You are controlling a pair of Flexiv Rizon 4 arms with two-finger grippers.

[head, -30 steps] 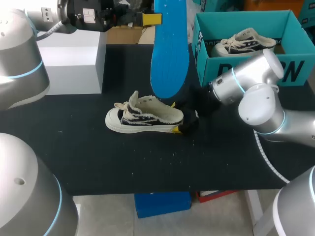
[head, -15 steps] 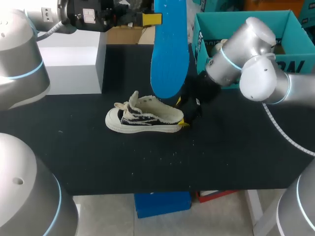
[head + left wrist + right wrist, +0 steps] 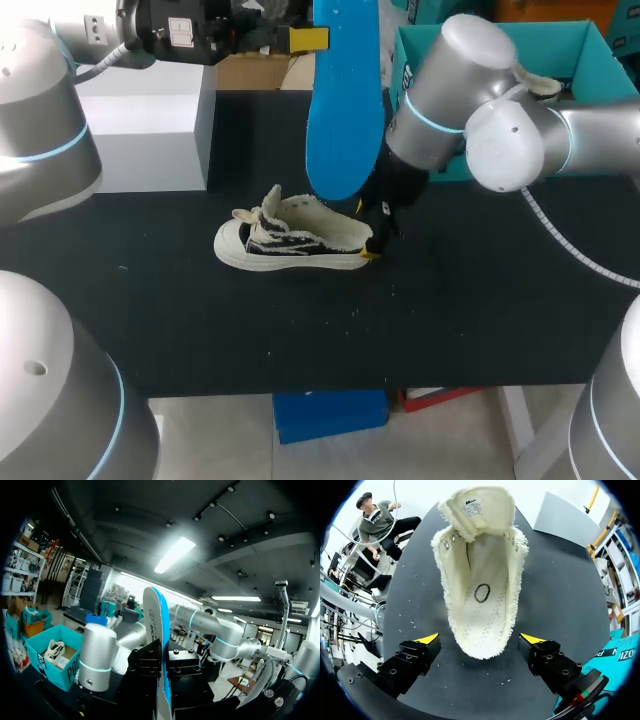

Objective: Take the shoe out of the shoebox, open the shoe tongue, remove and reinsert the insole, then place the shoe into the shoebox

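Observation:
A black and white canvas shoe point(image 3: 290, 240) lies on its sole on the black table point(image 3: 200, 320), toe toward the left. Seen from my right wrist, the shoe point(image 3: 480, 580) has its tongue point(image 3: 477, 507) folded forward and its inside bare. My right gripper point(image 3: 372, 235) stands open around the heel, a yellow tip on each side, neither touching. Above the shoe, the blue insole point(image 3: 345, 100) hangs upright from my left gripper point(image 3: 300, 40), which is shut on its upper part. The left wrist view shows the insole point(image 3: 159, 630) edge-on between the black fingers point(image 3: 145, 672).
The teal shoebox point(image 3: 590, 45) stands open at the back right, partly behind my right arm, with a second shoe point(image 3: 545, 85) inside. A grey-white block point(image 3: 150, 120) sits at the back left. Small white specks dot the table in front of the shoe.
My right arm has swung up and back toward the shoebox, and its gripper now tilts more steeply over the shoe's heel. The left arm, insole and shoe have not moved.

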